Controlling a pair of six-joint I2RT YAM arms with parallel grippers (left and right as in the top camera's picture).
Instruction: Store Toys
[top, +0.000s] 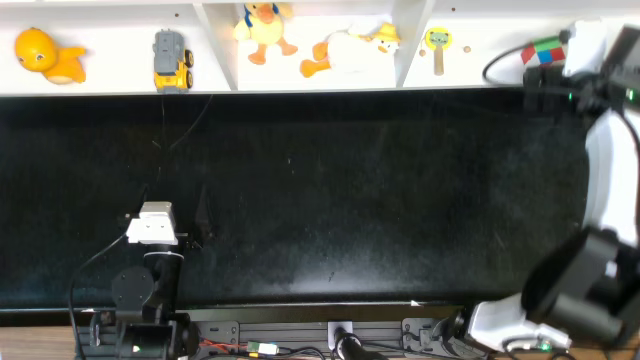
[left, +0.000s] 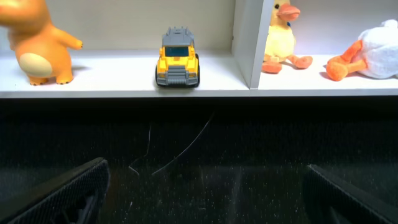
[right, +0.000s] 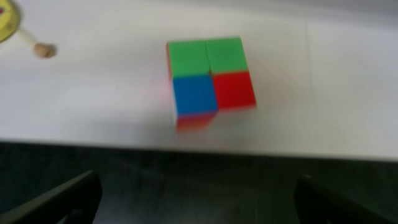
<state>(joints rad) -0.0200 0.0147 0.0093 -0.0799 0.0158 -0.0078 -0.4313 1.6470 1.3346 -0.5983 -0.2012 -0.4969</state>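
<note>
The multicoloured square-tiled puzzle cube (right: 208, 81) sat on the white shelf (right: 93, 106), free of the right end effector (right: 198, 196), whose fingers (right: 62, 199) stood wide. A straight, level withdrawal looked safest to avoid nudging it.

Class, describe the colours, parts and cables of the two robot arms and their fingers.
Left arm: mostly black, with a white block at the wrist and a thin black cable. Right arm: white links, black joints, small green lights, a looped black cable. Left fingers and right fingers are black.
</note>
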